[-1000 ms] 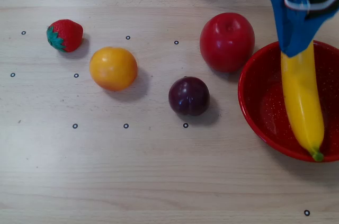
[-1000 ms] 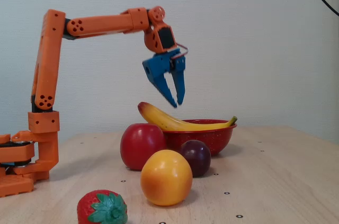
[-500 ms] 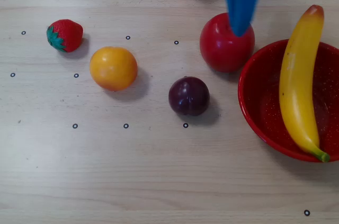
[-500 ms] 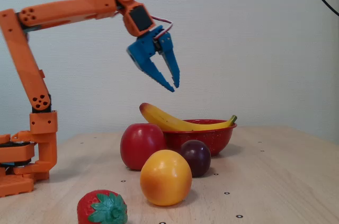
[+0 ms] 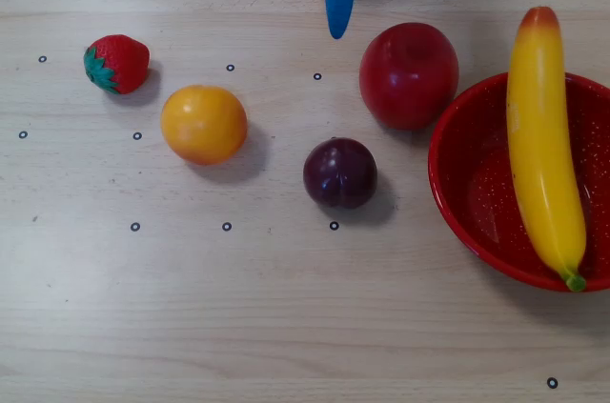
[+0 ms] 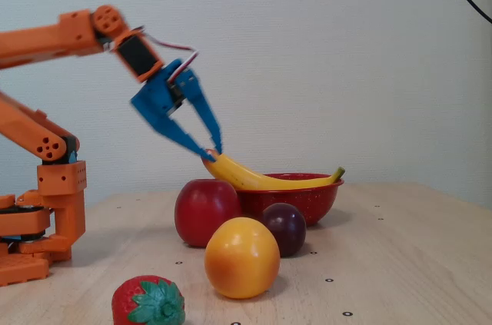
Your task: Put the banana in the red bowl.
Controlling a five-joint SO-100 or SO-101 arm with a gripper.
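1. The banana [image 5: 543, 141] lies at the right of the overhead view, resting across the red bowl [image 5: 467, 193]. Its orange-red tip overhangs the bowl's upper rim and its green stem sits at the lower rim; in the fixed view [image 6: 254, 177] it rides on the rim rather than down inside.
2. The gripper [image 6: 209, 150] is empty, its blue fingers parted a little and holding nothing. In the fixed view its tips appear close to the banana's raised tip; whether they touch cannot be told. From above it shows only as a blue wedge [image 5: 335, 31] at the top centre, well to the left of the banana.
3. Judged from the glossy, uniform skin, the banana is probably light, stiff moulded plastic and slippery. Its curve could let it roll or pivot on the rim.
4. If it needed regripping, the mid-body would be the best place to hold it, with the fingers across its width, since the tapered ends would likely slip out.
5. No brand, label or readable writing appears anywhere; the wooden table [image 5: 286, 327] carries only small printed ring marks.
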